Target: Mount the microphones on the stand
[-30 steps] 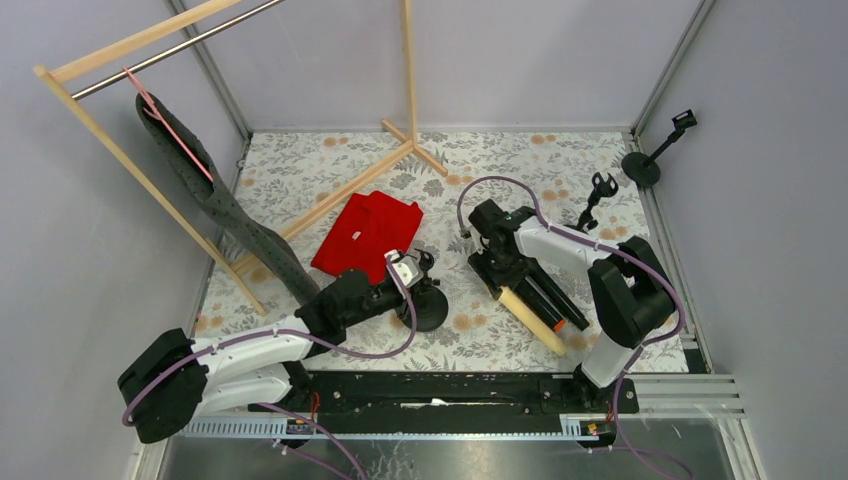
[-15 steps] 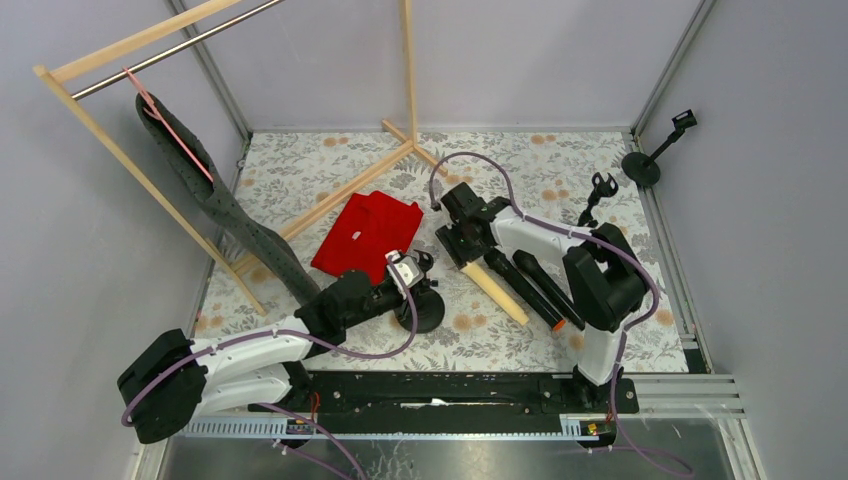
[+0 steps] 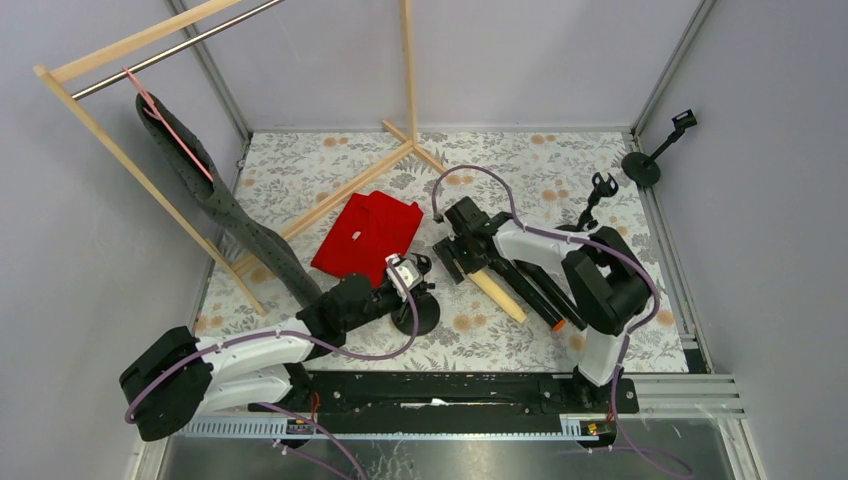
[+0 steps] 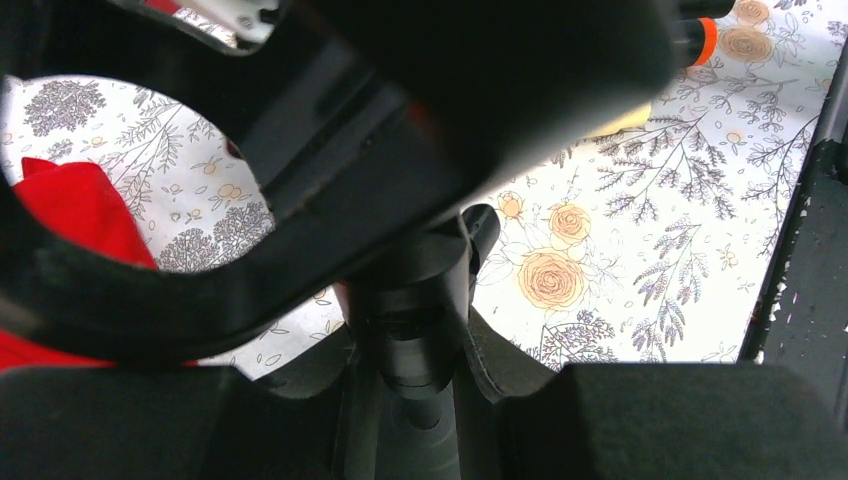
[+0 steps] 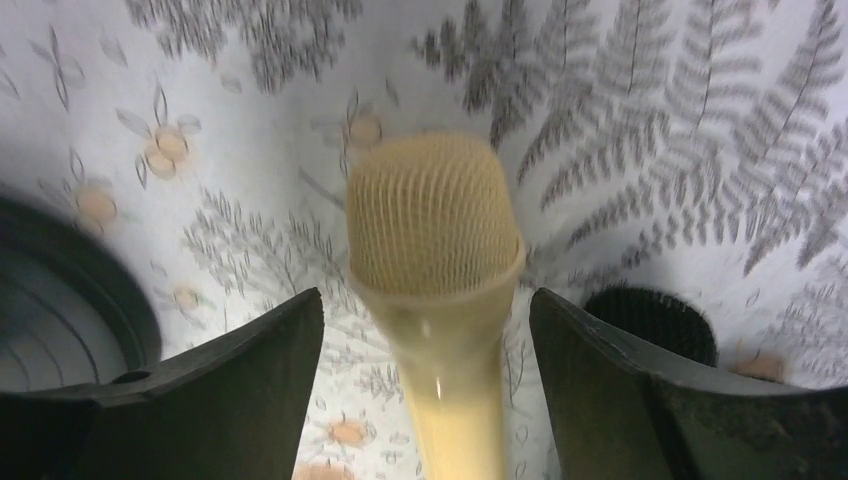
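Note:
The stand (image 3: 418,312), black with a round base, sits at the centre of the table, and my left gripper (image 3: 404,283) is shut on its stem (image 4: 415,330). The cream-beige microphone (image 3: 497,294) lies on the table just right of it. My right gripper (image 3: 465,257) straddles its mesh head (image 5: 432,215), open, with both fingers (image 5: 250,380) clear of the body. Two black microphones (image 3: 535,285) lie side by side right of the cream one, one ending in an orange-red tip (image 3: 558,325). In the left wrist view the stand's clip and stem fill much of the picture.
A red cloth (image 3: 367,232) lies behind the stand. A wooden clothes rack (image 3: 150,60) with a hanging grey garment (image 3: 230,215) fills the left. Two more small black stands are at the right back (image 3: 598,195) and in the far right corner (image 3: 655,152).
My right gripper carried the cream-beige microphone leftward toward the centre stand, then opened its jaws, and the microphone now lies free. The left arm barely moved.

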You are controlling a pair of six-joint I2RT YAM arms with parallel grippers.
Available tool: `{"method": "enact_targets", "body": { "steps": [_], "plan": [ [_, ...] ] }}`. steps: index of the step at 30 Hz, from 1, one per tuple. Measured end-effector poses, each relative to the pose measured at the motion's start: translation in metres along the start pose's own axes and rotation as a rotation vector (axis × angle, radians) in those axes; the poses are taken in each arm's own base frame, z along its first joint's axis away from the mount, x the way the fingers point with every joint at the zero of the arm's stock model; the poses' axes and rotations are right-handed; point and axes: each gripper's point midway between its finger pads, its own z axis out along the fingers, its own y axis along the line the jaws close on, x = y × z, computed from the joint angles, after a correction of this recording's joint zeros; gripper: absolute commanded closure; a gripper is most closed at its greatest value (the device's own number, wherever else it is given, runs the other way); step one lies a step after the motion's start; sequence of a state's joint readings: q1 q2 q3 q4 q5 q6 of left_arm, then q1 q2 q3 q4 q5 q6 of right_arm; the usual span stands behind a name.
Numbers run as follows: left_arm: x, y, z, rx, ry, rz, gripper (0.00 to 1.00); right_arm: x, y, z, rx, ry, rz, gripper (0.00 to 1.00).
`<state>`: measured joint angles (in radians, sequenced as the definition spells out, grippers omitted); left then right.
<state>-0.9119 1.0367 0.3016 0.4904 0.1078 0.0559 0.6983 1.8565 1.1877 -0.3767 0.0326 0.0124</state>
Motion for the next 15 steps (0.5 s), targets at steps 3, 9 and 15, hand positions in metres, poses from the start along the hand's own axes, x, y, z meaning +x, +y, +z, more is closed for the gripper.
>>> {"method": "enact_targets", "body": {
  "steps": [3,9,15],
  "plan": [
    [0.003,0.000,0.000,-0.003,0.009,-0.001,1.00,0.015,0.001,-0.011,-0.009,0.008,-0.002,0.17],
    [0.003,0.002,0.000,-0.010,0.008,-0.001,1.00,0.009,0.003,-0.038,-0.023,-0.066,0.002,0.23],
    [0.003,0.002,0.000,-0.014,0.008,-0.001,1.00,0.036,0.004,-0.027,-0.019,-0.016,0.006,0.32]
  ]
}}
